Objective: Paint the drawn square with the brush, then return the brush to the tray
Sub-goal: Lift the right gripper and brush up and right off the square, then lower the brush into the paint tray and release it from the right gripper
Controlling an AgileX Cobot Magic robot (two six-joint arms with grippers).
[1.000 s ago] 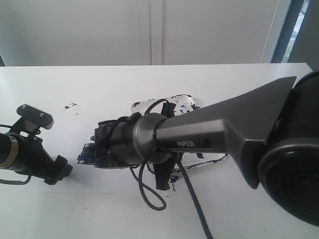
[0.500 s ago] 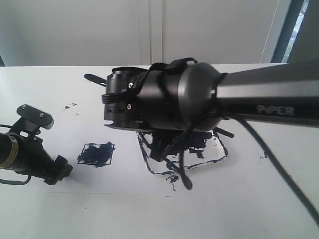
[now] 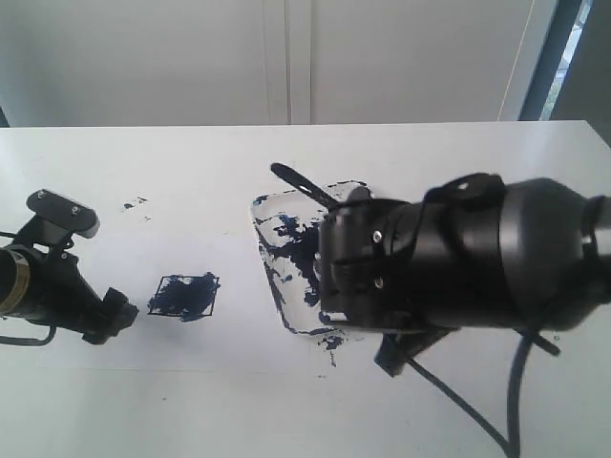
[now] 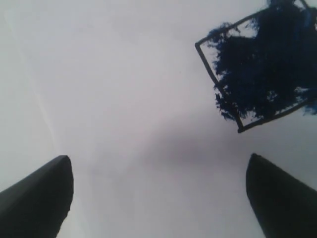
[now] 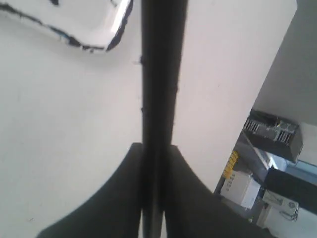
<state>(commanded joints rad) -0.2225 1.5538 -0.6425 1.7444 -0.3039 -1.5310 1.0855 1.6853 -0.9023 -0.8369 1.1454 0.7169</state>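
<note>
Right gripper (image 5: 157,148) is pinched tight on the brush (image 3: 298,182), and the shaft runs straight out between its two fingers. The right arm hangs over the near-right part of the tray (image 3: 265,250) and hides much of it. The brush's long axis lies diagonally over the tray. Its free end pokes out past the tray's far rim toward the far left, and the held end is under the wrist toward the near right. Whether the shaft touches the tray I cannot tell, since the arm covers that spot. In the right wrist view a tray corner sits just beside the shaft, so I judge the gripper is off the tray's edge, not above its middle. The drawn square (image 3: 184,296) is smeared dark blue nearly to its lines and sits left of the tray, apart from it. Painting looks done, so the step in hand reads as the return. Key relation: the tray lies below and far-left of the right gripper, along the brush's own line, so lowering would lay the shaft across it with some overhang. Left gripper (image 4: 158,163) is spread wide and empty, near the square and well apart from the tray. The right arm is the nearer one.
</note>
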